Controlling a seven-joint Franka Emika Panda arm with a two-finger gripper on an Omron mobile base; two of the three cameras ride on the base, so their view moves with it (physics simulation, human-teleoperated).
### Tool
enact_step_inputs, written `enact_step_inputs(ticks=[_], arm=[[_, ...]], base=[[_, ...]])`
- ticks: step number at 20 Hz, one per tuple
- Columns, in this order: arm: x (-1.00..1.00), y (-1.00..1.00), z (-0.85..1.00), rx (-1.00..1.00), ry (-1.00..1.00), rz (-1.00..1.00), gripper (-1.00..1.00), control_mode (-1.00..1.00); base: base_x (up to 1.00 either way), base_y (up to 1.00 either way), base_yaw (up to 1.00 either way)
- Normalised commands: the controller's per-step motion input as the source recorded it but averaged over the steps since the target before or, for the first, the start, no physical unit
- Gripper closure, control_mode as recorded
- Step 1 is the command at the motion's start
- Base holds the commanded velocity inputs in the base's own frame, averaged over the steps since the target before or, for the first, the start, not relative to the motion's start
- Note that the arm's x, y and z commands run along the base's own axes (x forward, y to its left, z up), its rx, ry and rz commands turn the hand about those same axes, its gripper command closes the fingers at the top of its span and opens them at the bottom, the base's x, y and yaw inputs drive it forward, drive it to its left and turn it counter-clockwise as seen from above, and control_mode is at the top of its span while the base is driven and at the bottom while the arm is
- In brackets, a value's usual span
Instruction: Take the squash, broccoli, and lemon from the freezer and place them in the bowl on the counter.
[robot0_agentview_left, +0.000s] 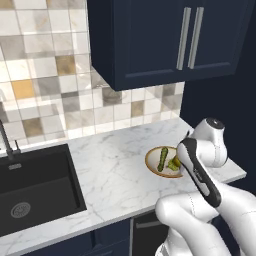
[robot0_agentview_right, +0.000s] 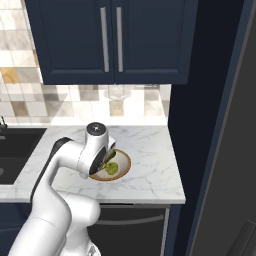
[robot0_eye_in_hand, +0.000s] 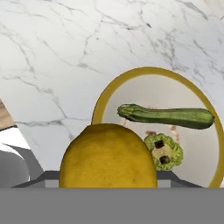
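A big yellow lemon (robot0_eye_in_hand: 108, 155) sits close up in the hand view, with my gripper (robot0_eye_in_hand: 108, 180) shut on it; the fruit hides the fingertips. It hangs just above the near rim of the tan bowl (robot0_eye_in_hand: 104, 95). Inside the bowl lie the dark green squash (robot0_eye_in_hand: 166, 116) and the light-green broccoli (robot0_eye_in_hand: 164, 152). From the left base view the bowl (robot0_agentview_left: 151, 165) stands on the marble counter (robot0_agentview_left: 110, 170) with the squash (robot0_agentview_left: 163, 159) and broccoli (robot0_agentview_left: 174, 164) in it, partly behind my arm. My hand covers the left part of the bowl (robot0_agentview_right: 126, 169) in the right base view. The freezer is partly in view at the right edge of the right base view.
A black sink (robot0_agentview_left: 35, 185) with a faucet (robot0_agentview_left: 7, 142) is set into the counter at the left. Navy wall cabinets (robot0_agentview_left: 170, 40) hang over the bowl. A tall dark panel (robot0_agentview_right: 200, 125) closes the counter's right end. A faint clear round shape shows against the backsplash.
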Motion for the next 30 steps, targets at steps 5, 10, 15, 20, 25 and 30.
enact_step_inputs(ticks=[5, 10, 15, 20, 25, 30], arm=[[0.41, -0.01, -0.08, 0.00, 0.09, -0.02, 1.00, -1.00], [0.29, 0.00, -0.22, 0.00, 0.09, 0.00, 1.00, -1.00], [0.16, 0.00, -0.36, 0.00, 0.11, 0.00, 1.00, -1.00], [0.20, -0.06, -0.26, 0.00, 0.00, 0.00, 1.00, -1.00], [0.25, 0.00, -0.19, 0.00, 0.01, 0.00, 1.00, -1.00], [0.04, 0.02, -0.22, 0.00, 0.00, 0.00, 1.00, -1.00]], base=[[0.00, 0.00, 0.00], [0.00, 0.00, 0.00], [0.00, 0.00, 0.00], [0.00, 0.00, 0.00], [0.00, 0.00, 0.00], [0.00, 0.00, 0.00]])
